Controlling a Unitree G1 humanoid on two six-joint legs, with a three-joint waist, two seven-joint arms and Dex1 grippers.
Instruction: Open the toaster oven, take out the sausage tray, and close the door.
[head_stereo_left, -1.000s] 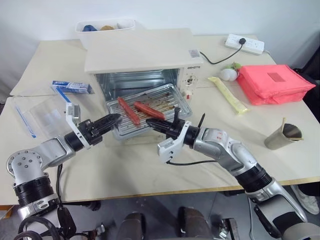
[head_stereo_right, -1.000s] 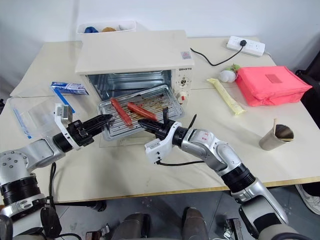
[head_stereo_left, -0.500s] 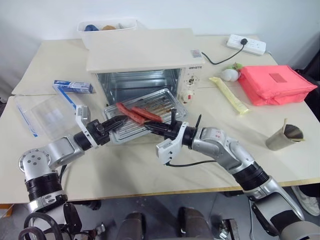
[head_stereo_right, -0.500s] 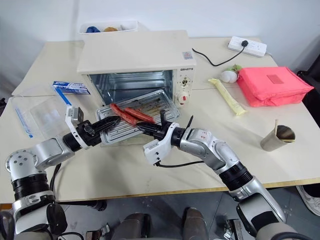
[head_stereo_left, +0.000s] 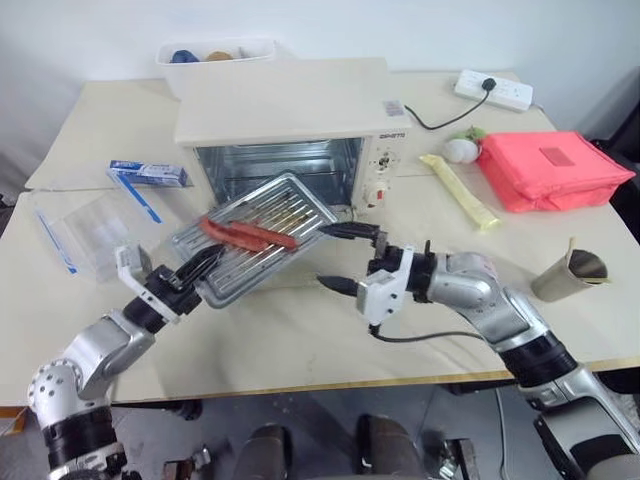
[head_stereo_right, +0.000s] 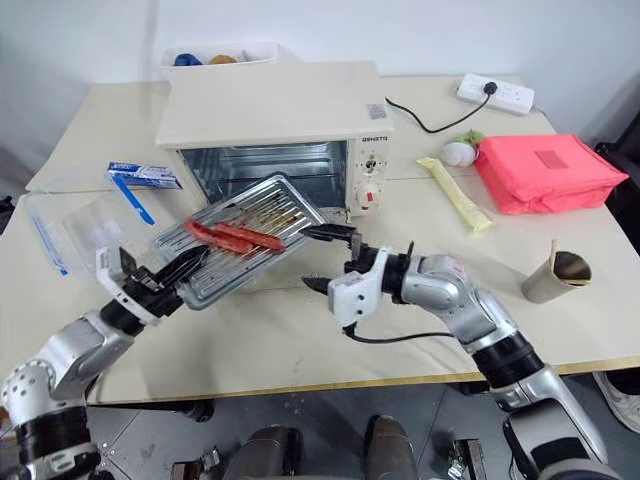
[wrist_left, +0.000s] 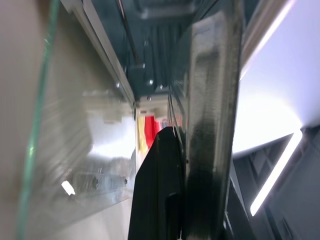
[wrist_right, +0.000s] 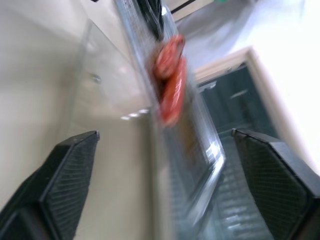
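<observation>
The cream toaster oven stands open at the table's middle. Its glass door lies folded down flat in front of it. The shiny sausage tray hangs tilted in the air in front of the opening, left of centre. Two red sausages lie on it. My left gripper is shut on the tray's near left edge and holds it alone. My right gripper stands open just right of the tray, pointing left, with nothing between its fingers.
A white bin sits behind the oven. To the right are a power strip, a red pouch, a yellow packet and a paper cup. A blue-white box and a clear bag lie left.
My right gripper let go of the tray's front edge, opened and drew back to the right. My left gripper shut on the tray and pulled it left and toward me, tilting it.
</observation>
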